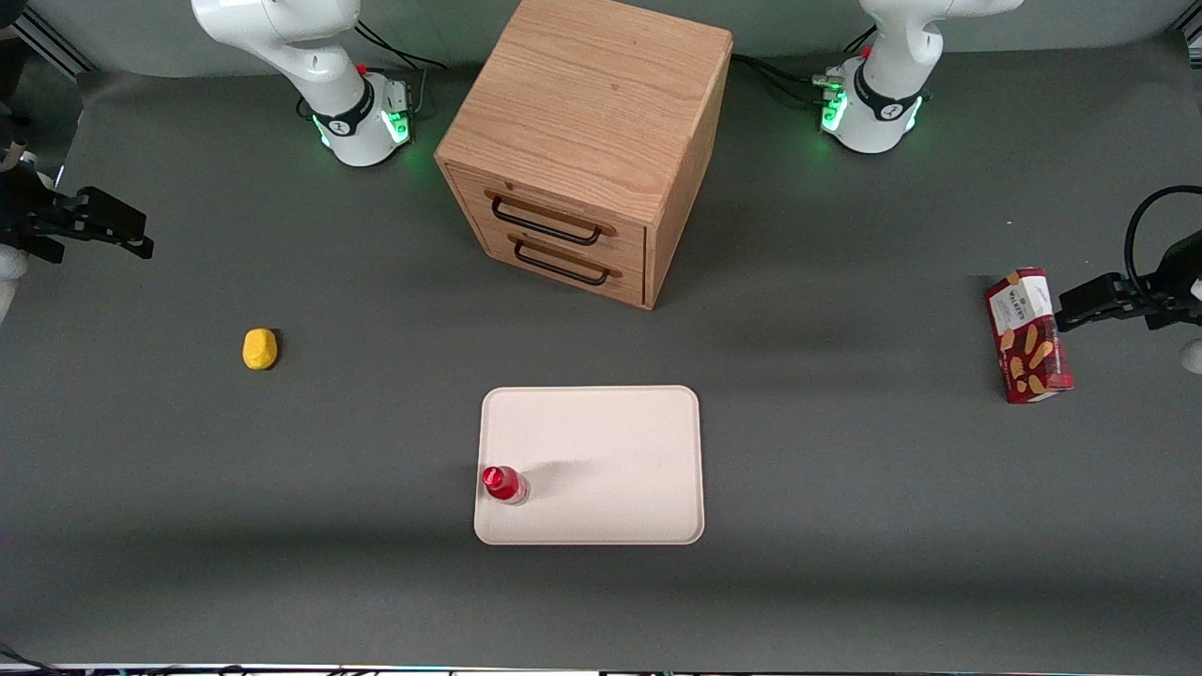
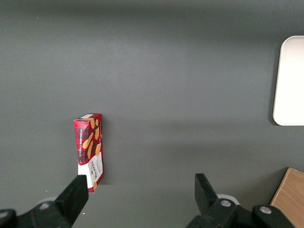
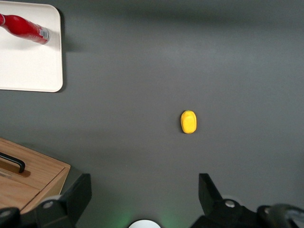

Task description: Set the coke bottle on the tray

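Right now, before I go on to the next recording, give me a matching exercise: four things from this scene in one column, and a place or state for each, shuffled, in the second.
Things:
1. coke bottle
2. lemon
3. snack box
4. claw

Places or states:
A. lying on the table toward the parked arm's end
B. open, holding nothing, at the working arm's end of the table
C. standing on the tray, close to a corner
D. alone on the table at the working arm's end, nearer the front camera than the claw

Pairs: 1-C, 2-D, 3-A, 4-B
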